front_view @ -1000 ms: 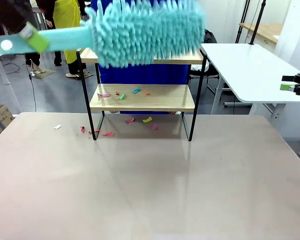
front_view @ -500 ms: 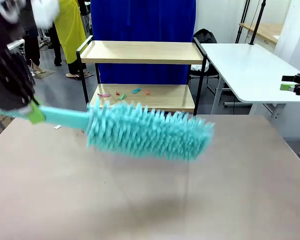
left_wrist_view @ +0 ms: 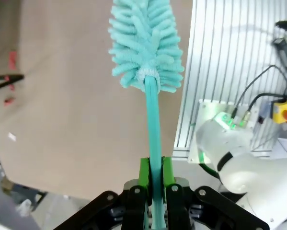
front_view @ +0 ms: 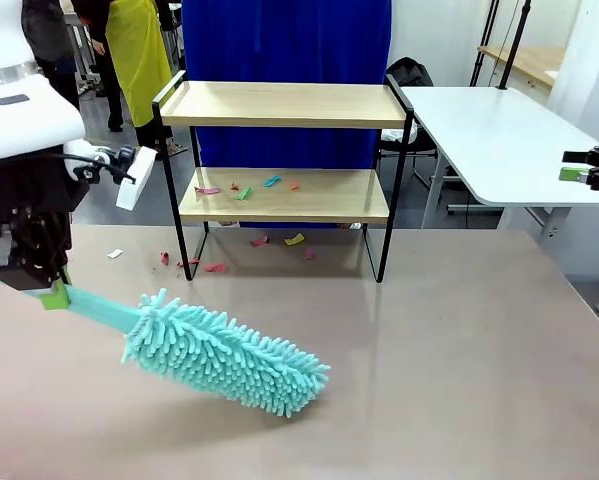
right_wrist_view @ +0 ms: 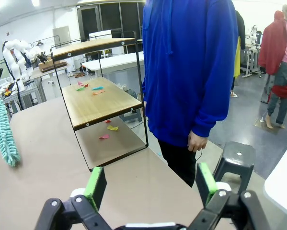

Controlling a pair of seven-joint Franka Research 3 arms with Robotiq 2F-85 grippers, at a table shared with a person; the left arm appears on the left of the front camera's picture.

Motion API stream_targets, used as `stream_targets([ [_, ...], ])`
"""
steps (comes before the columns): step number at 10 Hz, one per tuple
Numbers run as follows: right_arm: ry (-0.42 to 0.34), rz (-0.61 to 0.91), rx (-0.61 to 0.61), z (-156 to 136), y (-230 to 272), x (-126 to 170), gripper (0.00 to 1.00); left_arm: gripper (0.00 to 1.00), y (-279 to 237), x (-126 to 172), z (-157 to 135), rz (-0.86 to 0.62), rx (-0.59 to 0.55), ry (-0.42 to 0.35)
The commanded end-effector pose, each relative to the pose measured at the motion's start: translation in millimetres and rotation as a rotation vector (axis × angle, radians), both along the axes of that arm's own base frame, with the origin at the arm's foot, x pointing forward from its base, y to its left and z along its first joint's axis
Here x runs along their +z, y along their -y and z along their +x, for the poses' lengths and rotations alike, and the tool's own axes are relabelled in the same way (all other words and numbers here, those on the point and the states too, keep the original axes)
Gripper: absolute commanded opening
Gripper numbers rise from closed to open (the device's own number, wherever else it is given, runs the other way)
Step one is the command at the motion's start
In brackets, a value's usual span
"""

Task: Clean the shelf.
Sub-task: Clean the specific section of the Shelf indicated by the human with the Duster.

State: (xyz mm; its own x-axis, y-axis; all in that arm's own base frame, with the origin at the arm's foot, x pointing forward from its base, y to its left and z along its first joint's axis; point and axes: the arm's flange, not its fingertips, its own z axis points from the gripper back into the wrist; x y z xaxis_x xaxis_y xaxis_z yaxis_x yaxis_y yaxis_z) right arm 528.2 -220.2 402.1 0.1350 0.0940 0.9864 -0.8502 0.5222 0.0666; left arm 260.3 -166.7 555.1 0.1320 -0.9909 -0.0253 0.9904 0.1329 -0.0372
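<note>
Both fingers of my left gripper are pinched narrow on the thin, flat plastic handle of the duster, the green pads squeezing it from either side. The head is a long, plump brush of soft turquoise chenille nubs, slanting down and away from me toward the middle of the table. It sits very low over the smooth beige top, and I cannot tell whether the nubs touch it. I judge the step in hand to be bringing the tool round to start a sweep, with the cleaning itself not yet done. Farther right and back stands the shelf, at the far edge of the table: two pale, matte wooden boards in a thin black metal frame on four slim legs. The top board looks bare. The lower board carries a scatter of small paper scraps, pink, green, blue and orange, toward its left half, and more lie on the table beneath it and by the left front leg. The next move, as I see it, calls for lifting the head, levelling it and sliding it between the boards without knocking the light frame, then brushing the flimsy scraps off. My right gripper stands spread wide and holds nothing, off to the right, facing the shelf's end and a person in a blue hoodie just behind it.
</note>
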Motion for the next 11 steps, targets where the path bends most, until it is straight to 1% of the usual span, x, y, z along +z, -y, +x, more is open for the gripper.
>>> stream_targets([
  [1, 0.004, -0.001, 0.004, -0.2, -2.5, 2.6, 1.00, 0.13, -9.7, 4.9, 5.7, -0.029, 0.070, 0.076],
  [2, 0.004, -0.001, 0.004, -0.2, -2.5, 2.6, 1.00, 0.13, 0.0, 0.0, 0.0, 0.000, 0.000, 0.000],
  [11, 0.004, -0.001, 0.004, -0.2, -2.5, 2.6, 1.00, 0.13, 0.0, 0.0, 0.0, 0.000, 0.000, 0.000],
])
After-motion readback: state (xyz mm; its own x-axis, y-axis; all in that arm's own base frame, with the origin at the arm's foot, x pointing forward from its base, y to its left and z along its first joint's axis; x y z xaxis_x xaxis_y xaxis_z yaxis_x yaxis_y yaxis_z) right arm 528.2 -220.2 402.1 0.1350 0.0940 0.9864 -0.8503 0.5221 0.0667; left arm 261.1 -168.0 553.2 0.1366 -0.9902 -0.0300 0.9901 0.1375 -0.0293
